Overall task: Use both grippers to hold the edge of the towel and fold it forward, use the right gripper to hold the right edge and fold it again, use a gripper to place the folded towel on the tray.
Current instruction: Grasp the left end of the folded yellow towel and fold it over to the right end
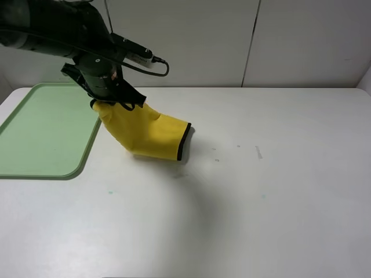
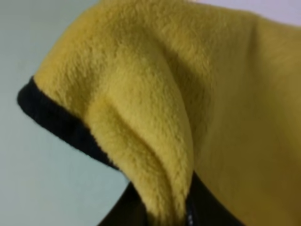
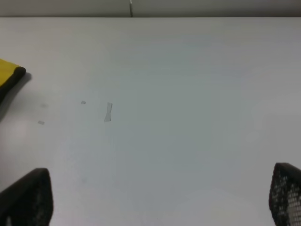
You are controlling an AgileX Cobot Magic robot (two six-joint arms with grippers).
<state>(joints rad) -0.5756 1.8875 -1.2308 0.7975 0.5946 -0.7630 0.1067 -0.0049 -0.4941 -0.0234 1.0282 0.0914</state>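
Clamping one end of the folded towel (image 1: 148, 133), the left pincer (image 1: 113, 101) holds it raised just beside the tray (image 1: 46, 133), seemingly to fold it over to the right, its other end on the desk (image 1: 261, 202); the right pincer (image 3: 160, 197) gapes empty

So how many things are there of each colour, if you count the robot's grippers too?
Yellow: 1, the towel
Green: 1, the tray
Black: 2, the left gripper and the right gripper
Total: 4
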